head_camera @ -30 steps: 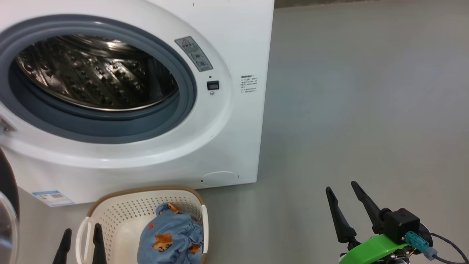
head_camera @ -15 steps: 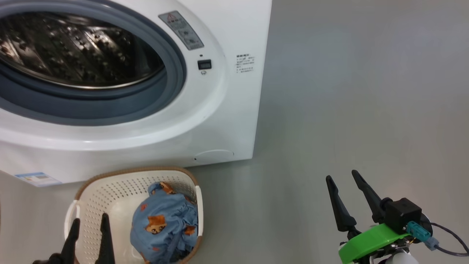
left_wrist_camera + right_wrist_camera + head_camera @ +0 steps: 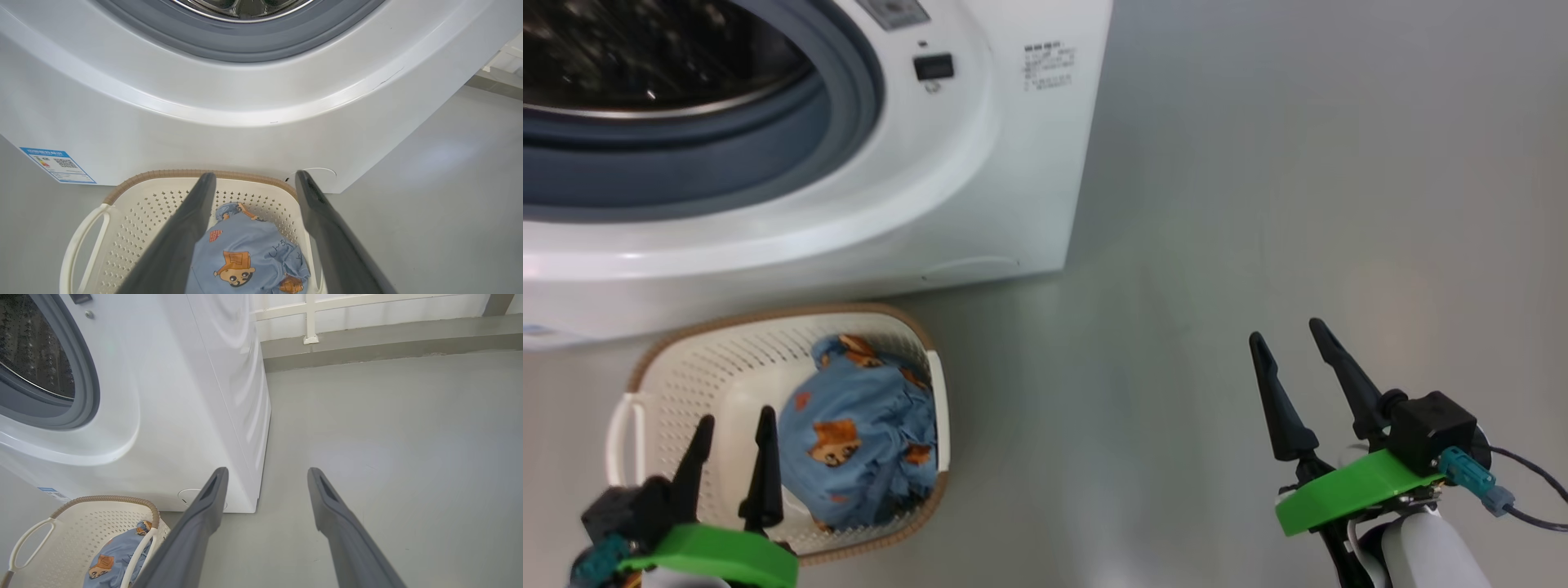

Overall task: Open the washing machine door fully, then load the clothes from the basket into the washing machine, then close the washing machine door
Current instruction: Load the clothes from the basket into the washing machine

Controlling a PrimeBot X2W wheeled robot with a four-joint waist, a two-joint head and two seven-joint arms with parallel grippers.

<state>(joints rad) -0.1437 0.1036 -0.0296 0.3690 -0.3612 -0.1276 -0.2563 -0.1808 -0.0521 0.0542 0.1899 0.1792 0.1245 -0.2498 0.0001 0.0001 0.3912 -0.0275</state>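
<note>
Left gripper (image 3: 736, 414) advanced over perforated basket (image 3: 715, 359), crumpled clothes (image 3: 866, 429) seemingly untouched

The left gripper (image 3: 735, 416) stands at the lower left of the head view, its two dark fingers (image 3: 765, 465) apart, pointing forward and holding nothing, with a green wrist collar (image 3: 715, 557) behind them. The right gripper (image 3: 1286, 330) stands at the lower right, also spread and empty, its tips leaning slightly leftward above a pale forearm (image 3: 1429, 549)
</note>
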